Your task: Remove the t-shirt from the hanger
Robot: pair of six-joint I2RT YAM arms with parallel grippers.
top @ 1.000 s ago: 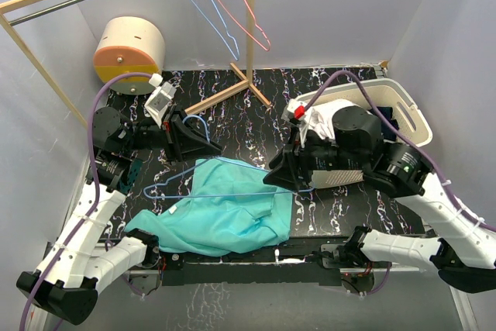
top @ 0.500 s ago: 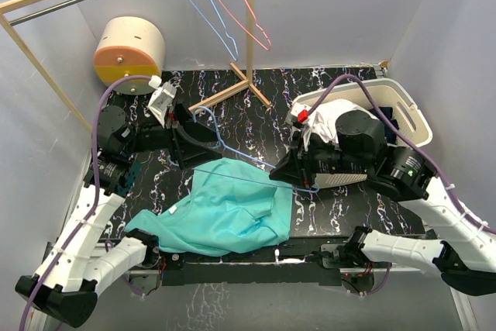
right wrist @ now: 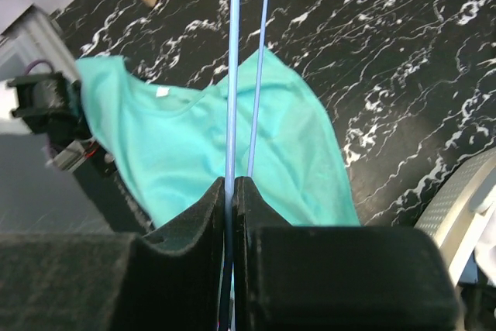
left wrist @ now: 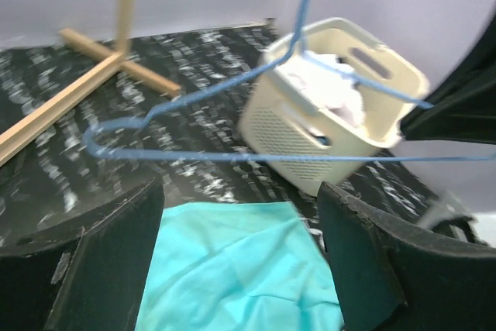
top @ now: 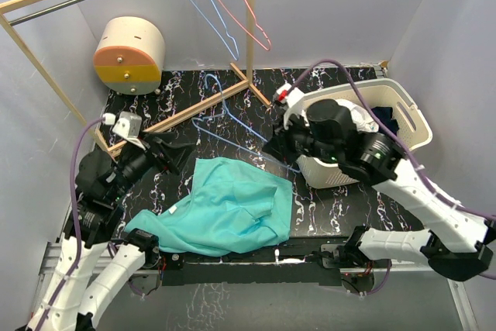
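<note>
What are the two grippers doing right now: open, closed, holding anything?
Left gripper: open, holding nothing.
Right gripper: closed on the wire of the blue hanger.

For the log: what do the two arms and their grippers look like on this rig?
The left arm and right arm match: white shell links, black joint housings, a purple cable running along each. The left gripper and right gripper have matte black wedge-shaped fingers. A small white camera module sits on each wrist; the right one shows a red spot.
</note>
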